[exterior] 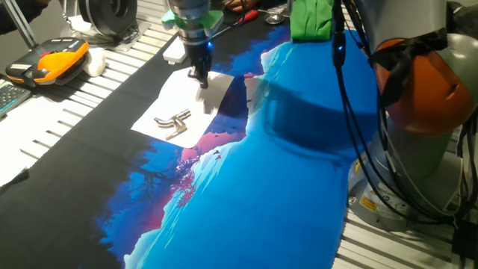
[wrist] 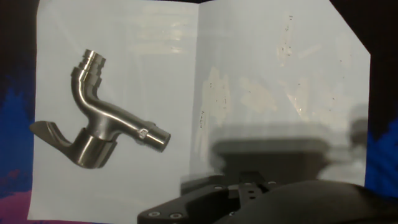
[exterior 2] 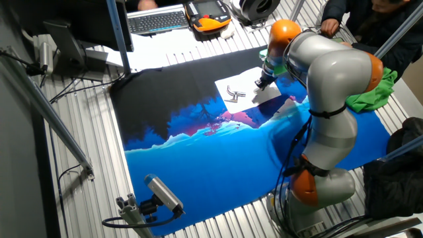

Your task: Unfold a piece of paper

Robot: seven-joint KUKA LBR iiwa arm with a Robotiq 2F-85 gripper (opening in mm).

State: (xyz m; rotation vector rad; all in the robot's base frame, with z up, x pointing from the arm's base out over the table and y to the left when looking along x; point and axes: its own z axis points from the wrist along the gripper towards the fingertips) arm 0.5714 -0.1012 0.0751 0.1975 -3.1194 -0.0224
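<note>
The piece of paper [exterior: 179,112] is a white creased sheet lying on the black part of the mat. A silvery squiggle-shaped metal piece [exterior: 173,122] rests on its flat left half. My gripper [exterior: 200,81] stands over the far part of the sheet by the crease, fingers close together. The right half lies flat on the mat beside it. The other fixed view shows the paper [exterior 2: 241,92], the metal piece [exterior 2: 234,94] and the gripper [exterior 2: 260,84]. In the hand view the paper [wrist: 124,62] fills the frame. The metal piece [wrist: 102,127] lies left of the crease. My black gripper shows at the bottom, with a grey shade on the paper above it.
A blue, pink and black printed mat [exterior: 284,187] covers the table. A green cloth [exterior: 310,19] lies at its far edge, an orange and black device [exterior: 48,61] far left, and a small white card [exterior: 175,51] behind the paper. Cables [exterior: 358,112] hang by the arm's base.
</note>
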